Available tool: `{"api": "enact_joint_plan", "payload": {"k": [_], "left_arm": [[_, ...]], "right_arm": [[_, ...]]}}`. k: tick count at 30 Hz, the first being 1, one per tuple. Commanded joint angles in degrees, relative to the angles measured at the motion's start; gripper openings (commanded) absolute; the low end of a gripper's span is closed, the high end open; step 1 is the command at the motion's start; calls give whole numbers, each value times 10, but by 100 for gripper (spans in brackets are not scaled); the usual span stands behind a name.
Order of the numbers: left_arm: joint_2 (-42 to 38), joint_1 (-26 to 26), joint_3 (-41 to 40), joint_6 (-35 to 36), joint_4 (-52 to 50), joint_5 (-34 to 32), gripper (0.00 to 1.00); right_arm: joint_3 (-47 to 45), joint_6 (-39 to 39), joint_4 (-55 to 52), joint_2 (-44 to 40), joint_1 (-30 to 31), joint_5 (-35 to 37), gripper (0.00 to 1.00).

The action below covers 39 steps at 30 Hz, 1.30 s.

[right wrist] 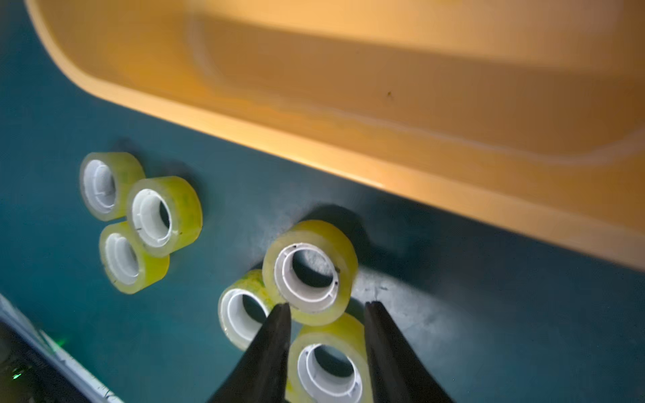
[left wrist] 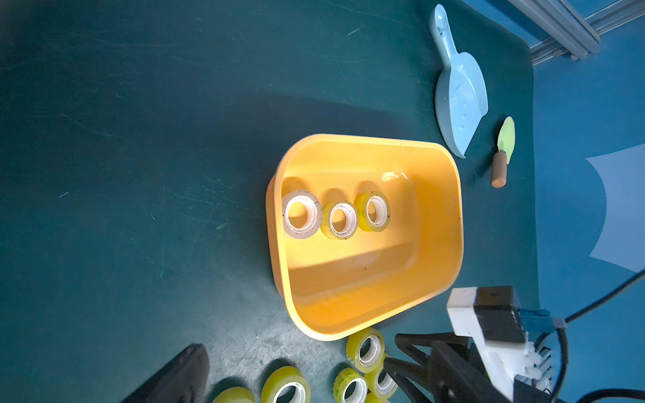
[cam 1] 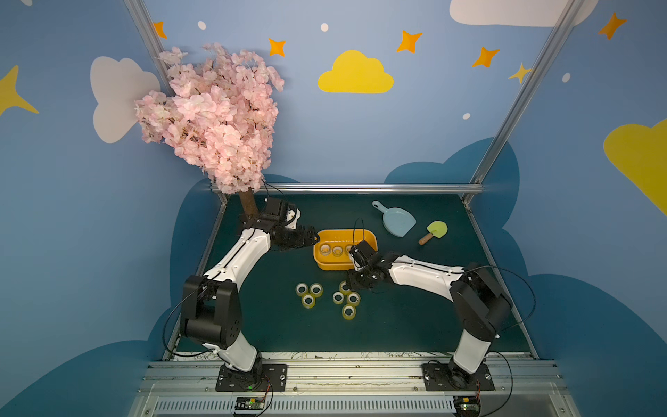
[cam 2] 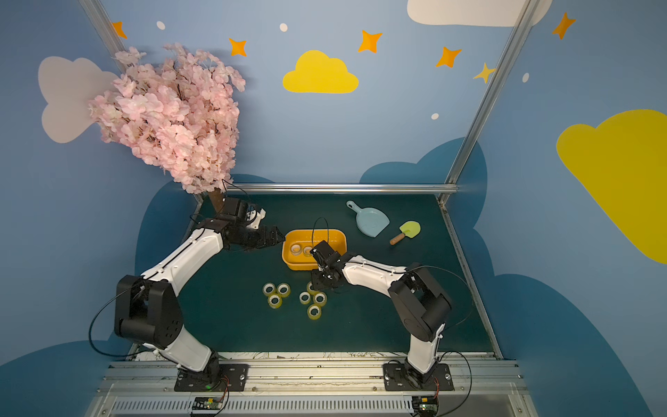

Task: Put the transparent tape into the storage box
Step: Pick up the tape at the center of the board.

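- Three transparent tape rolls (left wrist: 336, 219) lie in the orange-yellow storage box (cam 1: 330, 266), mid-frame in both top views.
- Seven loose rolls (cam 1: 348, 312) lie on the green mat (cam 1: 415, 310) just below the box.
- The right gripper (right wrist: 326, 307) hovers over them, jaws apart, clamping nothing.
- The left gripper (cam 1: 313, 236) is at the box's left end; I cannot tell its jaw state.

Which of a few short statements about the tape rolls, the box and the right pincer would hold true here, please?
1. Three tape rolls lie in the storage box. True.
2. The dustpan sits inside the box. False: the dustpan lies on the mat, apart from the box.
3. The rolls outside the box form two clusters. True.
4. The right pincer reaches into the box. False: the pincer hangs over the right-hand cluster, in front of the box.
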Motion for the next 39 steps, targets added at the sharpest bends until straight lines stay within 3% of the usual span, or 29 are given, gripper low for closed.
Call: {"api": "enact_joint_plan", "payload": {"k": [1, 11, 19, 31, 39], "left_arm": [[-6, 0, 12, 5, -9, 3, 100], [-8, 0, 12, 4, -7, 6, 100], [-6, 0, 12, 4, -7, 6, 100], [-7, 0, 11, 6, -7, 2, 100], [-8, -1, 11, 5, -7, 3, 100]], "right_arm": [[25, -9, -67, 29, 4, 45, 41], [45, -1, -64, 76, 11, 45, 40], [28, 2, -79, 64, 12, 78, 34], [-8, -18, -87, -53, 2, 99, 6], [-10, -57, -113, -160, -3, 120, 6]]}}
